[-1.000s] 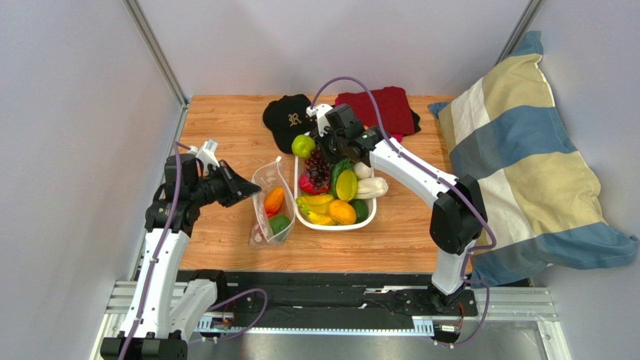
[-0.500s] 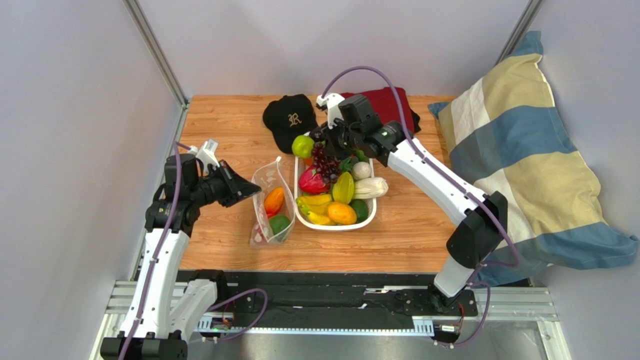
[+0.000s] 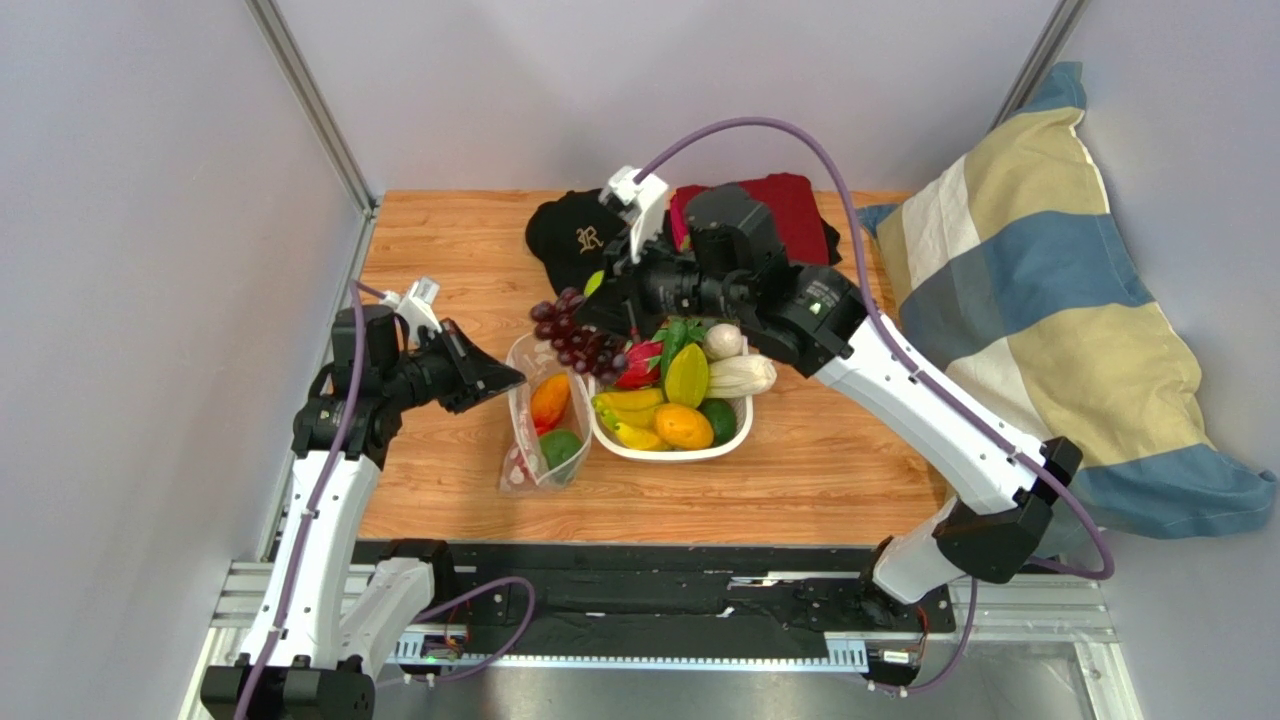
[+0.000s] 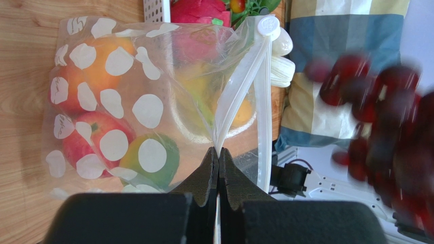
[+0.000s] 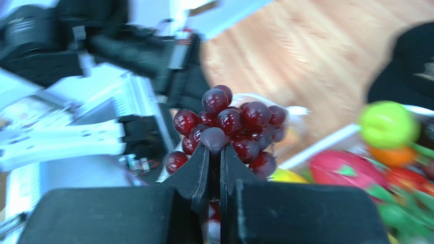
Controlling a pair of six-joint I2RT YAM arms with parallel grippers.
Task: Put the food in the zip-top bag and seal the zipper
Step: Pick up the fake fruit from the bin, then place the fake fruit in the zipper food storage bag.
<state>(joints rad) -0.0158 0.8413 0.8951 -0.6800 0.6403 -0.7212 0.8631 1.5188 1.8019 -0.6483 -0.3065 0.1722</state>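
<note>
Top external view: the left gripper was closed on the left lip of the zip-top bag, which stood on the table just left of the white tray. The pinch evidently served to hold the mouth raised and spread for loading. An orange piece and a green piece lay inside the bag. The right gripper was clamped on the grape bunch, which hung in the air over the far end of the bag, clear of the tray. Other food lay in the tray.

Left wrist view: the jaws were pressed together on one side of the zipper at its near end. The strip ran away from the fingertips to a white end tab. The opposite lip bowed out to the right, so the mouth stood open and the zipper unsealed. A red apple, the green piece and the orange piece showed through the dotted film. The grape bunch appeared blurred to the right, outside the bag and beside the zipper.

Right wrist view: the right gripper was shut on the top of the grape bunch, with the berries massed beyond the tips. This grip likely kept the bunch hanging freely for release. The frame was blurred, and alignment with the bag mouth could not be determined.
</note>
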